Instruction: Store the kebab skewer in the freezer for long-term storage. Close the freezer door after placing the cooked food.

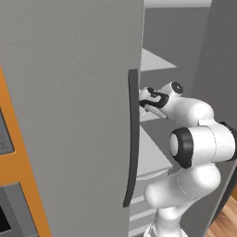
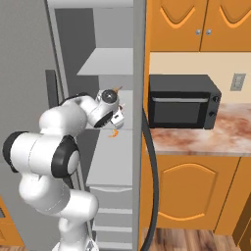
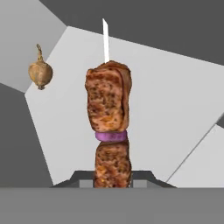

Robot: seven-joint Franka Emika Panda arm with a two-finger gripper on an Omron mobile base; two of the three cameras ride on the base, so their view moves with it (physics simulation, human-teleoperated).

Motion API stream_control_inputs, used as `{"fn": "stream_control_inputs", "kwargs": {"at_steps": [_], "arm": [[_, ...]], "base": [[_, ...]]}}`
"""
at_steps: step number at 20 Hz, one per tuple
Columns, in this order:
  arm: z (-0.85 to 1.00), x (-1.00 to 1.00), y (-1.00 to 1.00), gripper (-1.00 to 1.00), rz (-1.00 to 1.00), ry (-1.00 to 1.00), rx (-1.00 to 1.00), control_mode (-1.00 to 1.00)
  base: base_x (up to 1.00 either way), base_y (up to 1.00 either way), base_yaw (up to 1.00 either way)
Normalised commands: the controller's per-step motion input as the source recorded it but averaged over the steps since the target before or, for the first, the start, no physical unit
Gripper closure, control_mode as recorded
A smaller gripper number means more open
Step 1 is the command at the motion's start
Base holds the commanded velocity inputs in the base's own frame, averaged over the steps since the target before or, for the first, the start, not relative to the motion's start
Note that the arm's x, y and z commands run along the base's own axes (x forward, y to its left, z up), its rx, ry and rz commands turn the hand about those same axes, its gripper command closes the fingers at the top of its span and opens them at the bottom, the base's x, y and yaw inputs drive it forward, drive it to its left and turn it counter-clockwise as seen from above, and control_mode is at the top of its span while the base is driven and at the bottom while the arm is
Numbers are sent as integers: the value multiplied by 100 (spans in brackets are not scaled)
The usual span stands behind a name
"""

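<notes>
The gripper [image 3: 113,183] is clamped on the lower end of the kebab skewer [image 3: 109,127], whose meat chunks and pale tip stick out straight ahead of the fingers over a light grey freezer shelf [image 3: 175,100]. An onion [image 3: 40,72] sits near that shelf's far corner. From the base, the hand [image 2: 113,112] reaches inside the freezer [image 2: 110,63], past the open freezer door [image 1: 69,115] and its dark handle [image 1: 133,139].
</notes>
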Motion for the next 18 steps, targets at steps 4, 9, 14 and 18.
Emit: {"fn": "stream_control_inputs", "kwargs": {"at_steps": [4,9,14,18], "arm": [[-16,50,0,100,0,-1,0,-100],[-14,37,0,100,0,0,0,-100],[-10,30,1,100,0,0,0,-100],[-8,21,1,-100,0,0,0,-100]], "base": [[0,0,0],[0,0,0],[0,0,0],[0,0,0]]}}
